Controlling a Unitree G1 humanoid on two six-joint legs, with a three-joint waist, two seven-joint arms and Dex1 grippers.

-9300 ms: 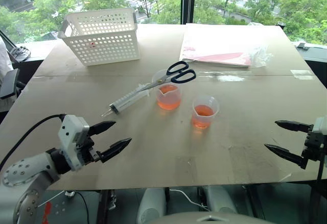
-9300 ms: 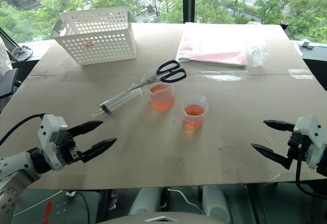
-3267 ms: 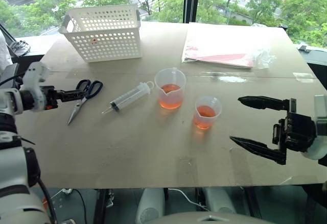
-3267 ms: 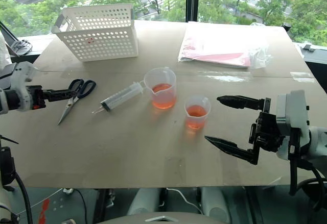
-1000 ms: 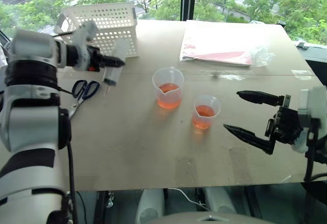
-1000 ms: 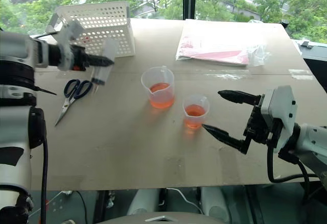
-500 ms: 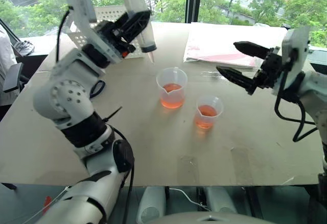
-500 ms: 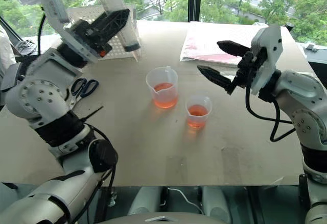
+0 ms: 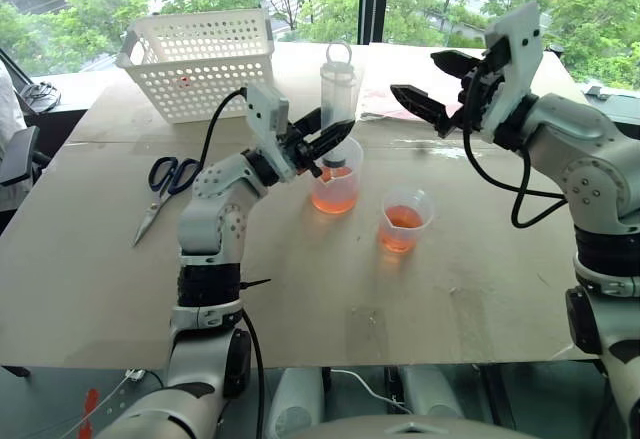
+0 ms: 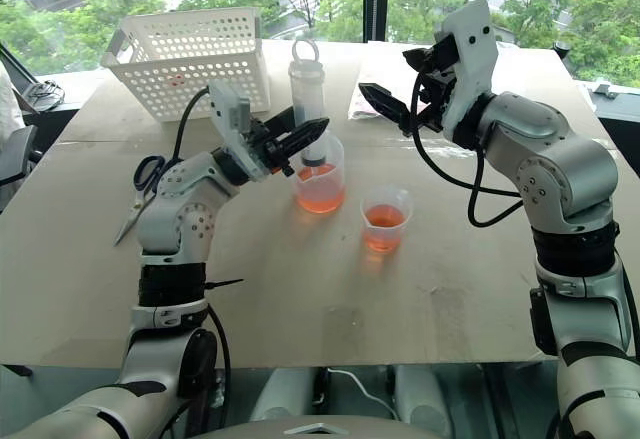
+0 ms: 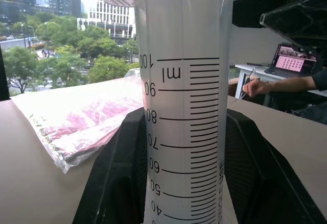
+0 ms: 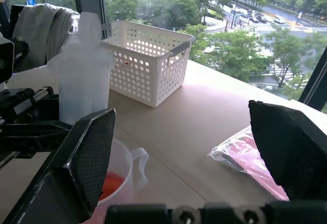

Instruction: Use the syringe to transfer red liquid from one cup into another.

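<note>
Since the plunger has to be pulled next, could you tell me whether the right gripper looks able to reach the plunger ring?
Probably yes. The syringe stands upright in the left gripper, its plunger ring free on top; the open right gripper hovers beside it with nothing between.

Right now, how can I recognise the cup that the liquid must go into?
Find the white basket at the table's far left. Nearer the robot, two clear cups hold red liquid. The smaller cup stands alone; the taller cup has the syringe above it.

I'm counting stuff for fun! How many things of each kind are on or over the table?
Cups with red liquid: 2, larger cup, smaller cup
Syringe: 1
Scissors: 1
White basket: 1
Plastic bag: 1
Total: 6
</note>
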